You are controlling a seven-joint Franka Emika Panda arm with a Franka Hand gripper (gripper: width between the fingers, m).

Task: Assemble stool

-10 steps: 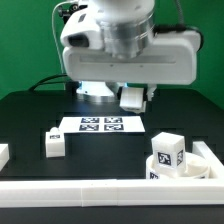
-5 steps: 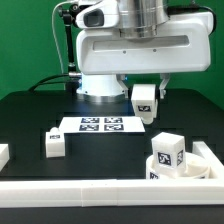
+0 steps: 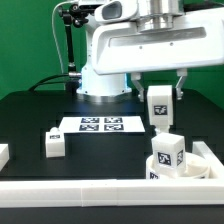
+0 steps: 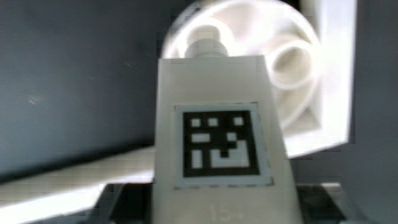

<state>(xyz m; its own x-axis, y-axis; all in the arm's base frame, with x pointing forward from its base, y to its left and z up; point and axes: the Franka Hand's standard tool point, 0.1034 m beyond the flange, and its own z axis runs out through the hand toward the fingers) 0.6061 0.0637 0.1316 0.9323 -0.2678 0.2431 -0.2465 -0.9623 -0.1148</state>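
My gripper [image 3: 159,92] is shut on a white tagged stool leg [image 3: 159,106] and holds it upright in the air at the exterior view's right. In the wrist view the leg [image 4: 217,125] fills the middle, gripped between dark fingers [image 4: 128,196]. Below it, the round stool seat [image 3: 176,170] lies by the front rail with another leg [image 3: 168,150] standing in it. The seat also shows in the wrist view [image 4: 240,42]. A third leg [image 3: 54,143] lies on the table at the exterior view's left. A white part [image 3: 3,154] sits at the left edge.
The marker board [image 3: 101,125] lies flat at the middle of the black table. A long white rail [image 3: 90,190] edges the front. The robot's base [image 3: 100,80] stands behind the board.
My gripper has carried the leg toward the exterior view's right, from behind the marker board to above the seat.
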